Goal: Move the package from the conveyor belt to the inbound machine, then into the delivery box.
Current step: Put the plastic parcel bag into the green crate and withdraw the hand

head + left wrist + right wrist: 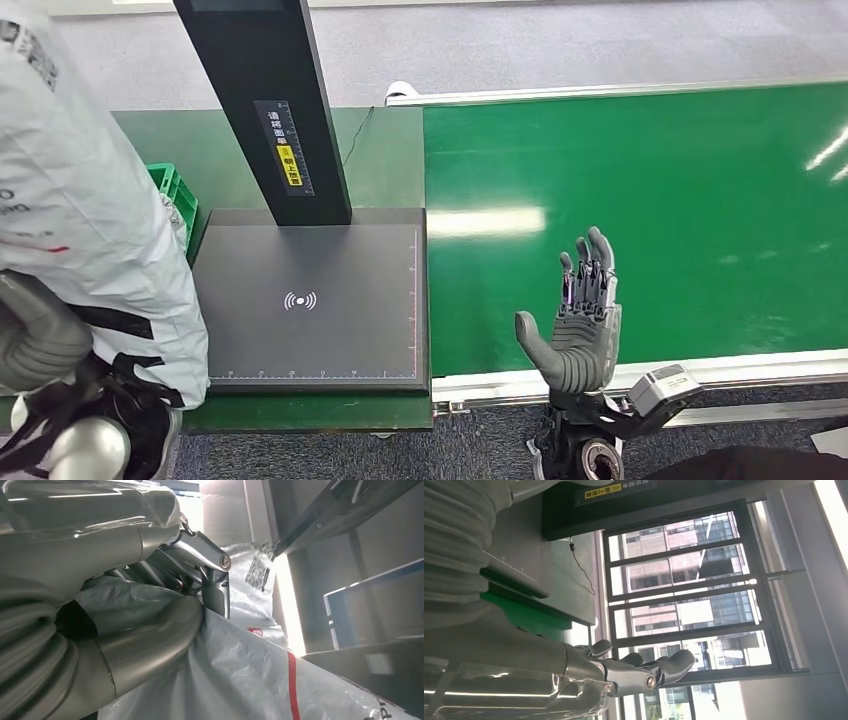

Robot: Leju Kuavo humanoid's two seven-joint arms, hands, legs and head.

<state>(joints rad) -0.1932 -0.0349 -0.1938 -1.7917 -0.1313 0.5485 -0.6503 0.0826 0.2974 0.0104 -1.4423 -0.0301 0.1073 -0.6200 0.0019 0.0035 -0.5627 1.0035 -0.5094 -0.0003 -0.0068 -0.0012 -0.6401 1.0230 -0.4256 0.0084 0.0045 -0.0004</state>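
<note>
At the left edge of the head view, the package (90, 200), a white plastic mailer bag, hangs in the air above the green delivery box (178, 196) and beside the dark platform of the inbound machine (310, 300), clear of the conveyor belt (650, 200). The left hand (150, 580) grips it: in the left wrist view the fingers are curled into the creased film, which bunches around them. The bag appears soft and limp, with no stiffness of its own, and the film looks glossy, so slippage through a loose hold is a likely risk; its weight cannot be judged. A fold of gathered film near an edge probably offers the most secure hold, since the flat faces give little purchase. The right hand (580, 320) is raised over the near edge of the belt, upright, fingers straight and slightly apart, holding nothing.
</note>
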